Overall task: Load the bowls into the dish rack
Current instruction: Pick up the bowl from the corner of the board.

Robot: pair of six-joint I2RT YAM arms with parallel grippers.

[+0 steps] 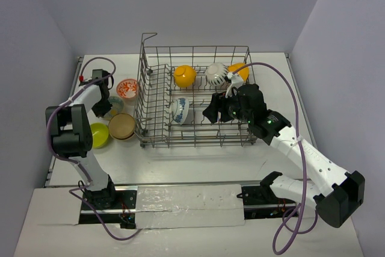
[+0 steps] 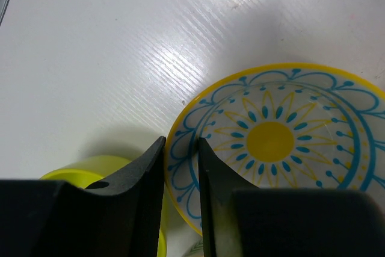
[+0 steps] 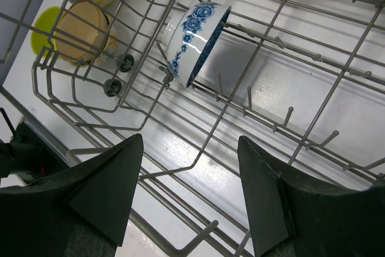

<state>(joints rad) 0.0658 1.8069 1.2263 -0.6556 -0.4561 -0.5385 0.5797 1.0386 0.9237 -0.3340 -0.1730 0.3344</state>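
Observation:
The dish rack (image 1: 192,47) holds two orange-yellow bowls (image 1: 184,76) (image 1: 239,70), a white striped bowl (image 1: 216,73) and a blue-flowered bowl (image 1: 179,110) (image 3: 195,40) lying on its side. Left of the rack stand a red-and-white bowl (image 1: 127,88), a tan bowl (image 1: 121,126) and a lime green bowl (image 1: 98,135) (image 2: 90,170). Between them sits a bowl with a yellow-and-blue sun pattern (image 2: 274,142). My left gripper (image 2: 180,142) (image 1: 107,108) is shut on its near rim, one finger inside and one outside. My right gripper (image 3: 189,167) (image 1: 213,112) hangs open and empty over the rack's wire floor.
Upright tines and cross wires (image 3: 231,97) stand under and around the right fingers. The tan bowl (image 3: 87,28) sits just outside the rack's left wall. Purple cables loop over both arms. Grey walls close the table at left, back and right.

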